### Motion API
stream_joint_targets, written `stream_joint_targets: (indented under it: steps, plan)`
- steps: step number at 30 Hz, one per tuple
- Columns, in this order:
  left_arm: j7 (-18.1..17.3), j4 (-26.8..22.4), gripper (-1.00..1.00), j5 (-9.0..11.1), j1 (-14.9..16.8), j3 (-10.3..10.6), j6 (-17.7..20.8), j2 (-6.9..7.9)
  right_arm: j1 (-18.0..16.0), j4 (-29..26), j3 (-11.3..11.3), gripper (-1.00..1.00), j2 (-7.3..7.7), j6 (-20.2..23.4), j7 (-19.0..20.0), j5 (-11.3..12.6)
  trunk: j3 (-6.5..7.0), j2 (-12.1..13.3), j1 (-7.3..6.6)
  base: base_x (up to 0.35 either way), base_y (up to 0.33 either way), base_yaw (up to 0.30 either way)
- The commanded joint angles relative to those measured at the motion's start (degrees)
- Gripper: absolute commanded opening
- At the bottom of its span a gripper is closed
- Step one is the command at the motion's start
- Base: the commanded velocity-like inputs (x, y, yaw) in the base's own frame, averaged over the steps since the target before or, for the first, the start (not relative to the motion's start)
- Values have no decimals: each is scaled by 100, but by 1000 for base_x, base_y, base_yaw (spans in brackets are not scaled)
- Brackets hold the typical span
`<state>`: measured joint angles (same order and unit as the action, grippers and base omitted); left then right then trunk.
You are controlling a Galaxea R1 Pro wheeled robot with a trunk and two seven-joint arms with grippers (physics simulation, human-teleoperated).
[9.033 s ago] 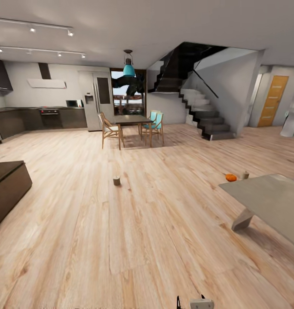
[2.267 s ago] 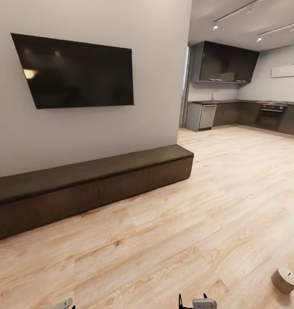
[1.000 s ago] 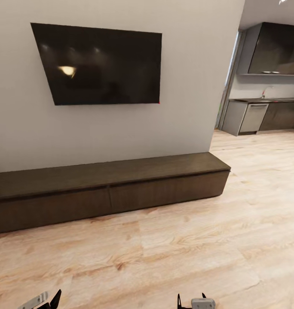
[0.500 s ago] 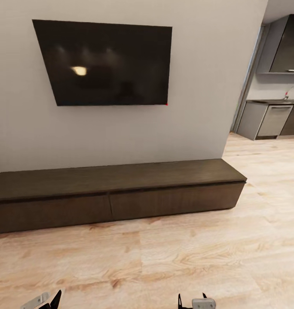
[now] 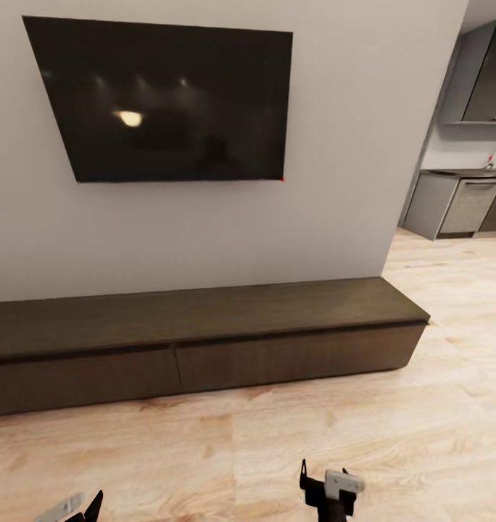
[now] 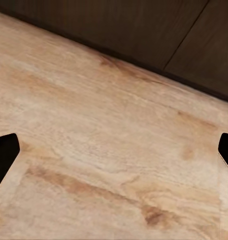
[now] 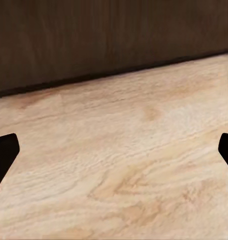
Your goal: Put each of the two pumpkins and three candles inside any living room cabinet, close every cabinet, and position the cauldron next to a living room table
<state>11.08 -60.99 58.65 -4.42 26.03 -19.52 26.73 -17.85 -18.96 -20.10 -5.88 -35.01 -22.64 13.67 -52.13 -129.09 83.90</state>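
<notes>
- Facing the wall squarely now, the head view has swung away from the open room and the kitchen, so the wall fills most of the frame and only a strip of grey kitchen units (image 5: 465,206) remains at the right edge.
- The dark television (image 5: 168,101) sits larger and higher in the upper left than half a second ago, which I judge to mean the base is closing in.
- The cabinet (image 5: 204,348) spans the middle of the frame from the left edge to the right third; its two drawer fronts look flush and closed, so opening one is probably the next step.
- The wooden floor (image 5: 277,449) lies bare across the bottom; the candle seen earlier at lower right has left the frame.
- The right gripper (image 5: 328,484) has risen into the bottom centre; the left gripper (image 5: 70,506) peeks in at the bottom left corner.
- Both wrist views show dark fingertips (image 6: 4,155) and (image 7: 4,152) spread to the picture edges, holding nothing.
</notes>
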Motion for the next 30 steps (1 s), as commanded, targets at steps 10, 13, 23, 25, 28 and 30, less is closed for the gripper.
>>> stream_joint_targets:
  steps: [10, 13, 23, 25, 28, 30]
  plan:
    - [34, -11, 100, 29, 5, 35, -26, 8, -1366, -977, 419, 100, 559, 1584, 17, 2991, -5, -2, 3, 331, 0, 0]
    - [11, -16, 100, 9, 6, 55, -19, -15, -1503, -1776, 464, 100, 822, 2357, 348, 4356, -5, -2, 3, 301, 0, 0]
    - [-454, -581, 100, -49, 3, 686, -17, 12, -1488, -2738, 440, 100, 1165, 2903, 1713, 5108, -5, -2, 3, 36, 0, 0]
    - [-479, -681, 100, -46, 4, 758, -10, 32, -1486, -2744, 441, 100, 1239, 3034, 1900, 5120, -5, -2, 3, 1, 0, 0]
    - [-502, -773, 100, -39, 3, 797, 103, 67, -1479, -2749, 444, 100, 1287, 3160, 2080, 5126, -23, -42, 25, 0, 0, 0]
    - [-509, -794, 100, -29, 3, 805, 216, 76, -1477, -2744, 450, 100, 1296, 3174, 2119, 5125, -59, -122, 69, 0, 0, 0]
